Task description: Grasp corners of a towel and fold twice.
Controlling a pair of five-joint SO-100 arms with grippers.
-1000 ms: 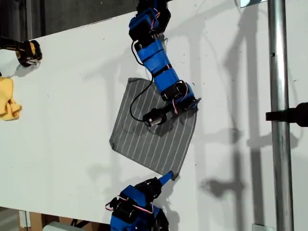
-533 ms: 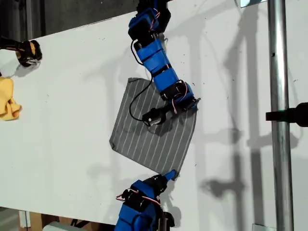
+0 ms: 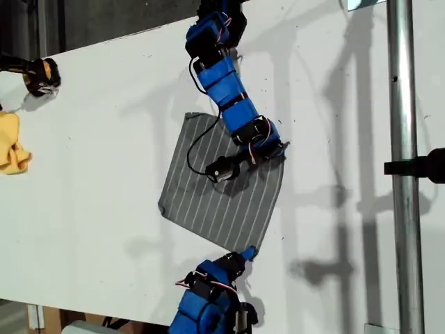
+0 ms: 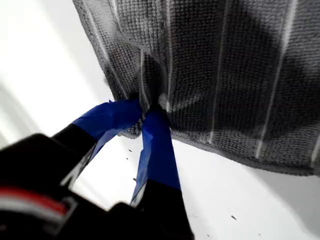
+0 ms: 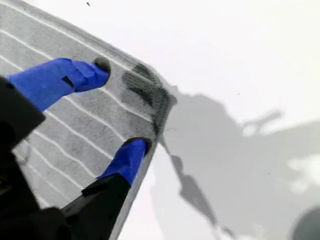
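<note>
The grey striped towel [image 3: 201,198] lies flat on the white table, turned like a diamond. Its lowest corner [image 3: 250,250] in the exterior view sits between the fingers of my first gripper [image 3: 243,255], which comes in from the near edge. In the second wrist view the first gripper [image 4: 148,107] is still mostly open around that bunched towel [image 4: 225,65] tip. My second gripper [image 3: 277,150] reaches over the cloth to the corner at the exterior view's right. It [image 5: 117,107] is shut on the puckered corner [image 5: 165,100].
A small yellow cloth [image 3: 11,145] lies at the exterior view's left edge, with a black and yellow object [image 3: 40,75] above it. A metal pole [image 3: 403,174] with a black clamp [image 3: 421,167] stands at the exterior view's right. Bare white table [image 3: 90,209] surrounds the towel.
The first arm's body has swung toward the exterior view's right and in toward the towel, while its gripper stays at the lowest corner. The second arm and the towel have not moved.
</note>
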